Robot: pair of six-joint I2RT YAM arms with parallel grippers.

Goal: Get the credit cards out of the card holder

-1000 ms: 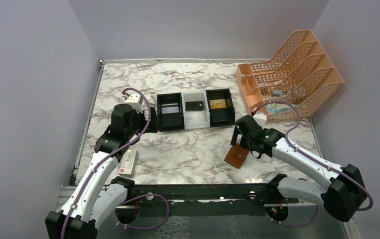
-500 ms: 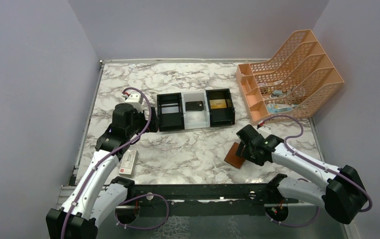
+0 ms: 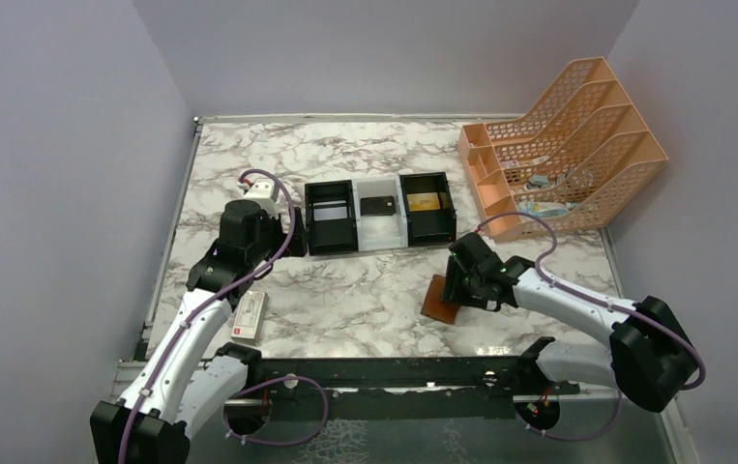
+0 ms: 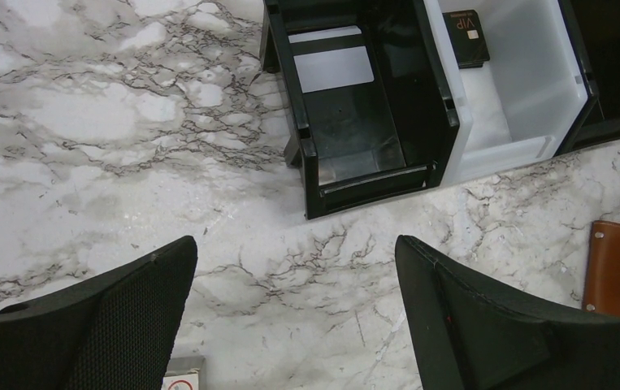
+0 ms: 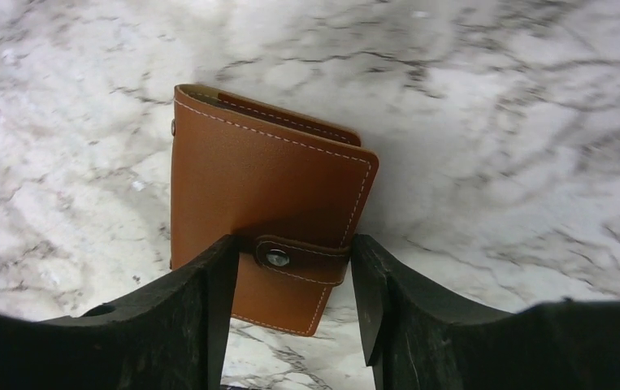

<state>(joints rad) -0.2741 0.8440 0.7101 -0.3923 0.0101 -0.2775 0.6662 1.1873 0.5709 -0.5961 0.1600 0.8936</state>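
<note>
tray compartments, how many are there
3, side by side in the tray: a black left compartment with pale cards, a white middle compartment with a dark card, and a black right compartment with a gold card.

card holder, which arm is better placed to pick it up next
Right. The right gripper sits over the brown card holder, fingers either side of its snap tab. The left gripper hangs open by the three-compartment tray.

one card holder (image 5: 266,203), at least three credit cards (image 4: 335,69)
</note>
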